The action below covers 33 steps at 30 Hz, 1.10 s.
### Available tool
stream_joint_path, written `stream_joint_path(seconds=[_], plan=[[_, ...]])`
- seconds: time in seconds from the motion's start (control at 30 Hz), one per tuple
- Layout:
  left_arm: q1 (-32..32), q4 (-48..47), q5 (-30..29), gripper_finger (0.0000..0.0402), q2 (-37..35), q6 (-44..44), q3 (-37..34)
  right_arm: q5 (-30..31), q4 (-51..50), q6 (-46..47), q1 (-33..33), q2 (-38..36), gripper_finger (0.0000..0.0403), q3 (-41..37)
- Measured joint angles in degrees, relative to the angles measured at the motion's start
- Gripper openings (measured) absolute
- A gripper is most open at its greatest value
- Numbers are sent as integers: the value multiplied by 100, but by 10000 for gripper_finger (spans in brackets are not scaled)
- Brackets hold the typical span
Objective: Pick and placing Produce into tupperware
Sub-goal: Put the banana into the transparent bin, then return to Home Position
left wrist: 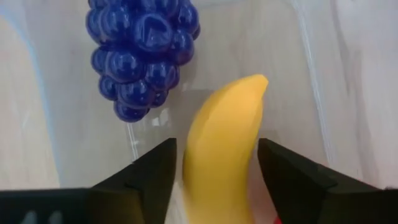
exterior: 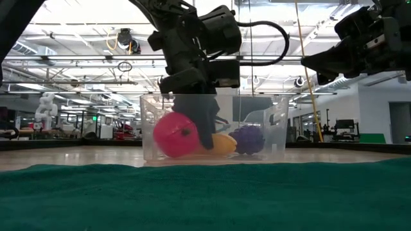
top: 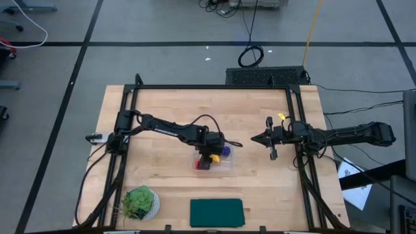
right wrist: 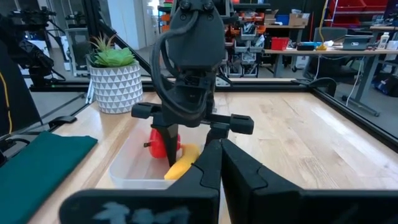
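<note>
The left gripper (left wrist: 214, 171) is straddling the smooth yellow curved toy banana (left wrist: 225, 149) inside the clear rectangular plastic tupperware (exterior: 276, 122), jaws apart, and it's looking light, stiff, slippery, best pinched mid-body.

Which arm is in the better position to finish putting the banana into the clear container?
The left. The left gripper is inside the tupperware, its fingers on both sides of the banana. The right gripper is shut and hangs beside the container, away from it.
</note>
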Motion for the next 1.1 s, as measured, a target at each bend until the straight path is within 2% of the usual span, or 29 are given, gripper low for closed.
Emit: stream_joint_path(seconds=[0.17,0.37,0.6,1.1], plan=[[-35,2,-16,273,-11,-7,5,0,-22,0,0,0,0,0],[-48,2,-33,297,-11,-63,7,-1,-23,0,0,0,0,0],[-64,-299,-51,297,-20,-83,296,-1,-24,0,1,0,0,0],[-230,-1504,-64,286,-31,98,1524,-1,-31,2,1,0,0,-2]])
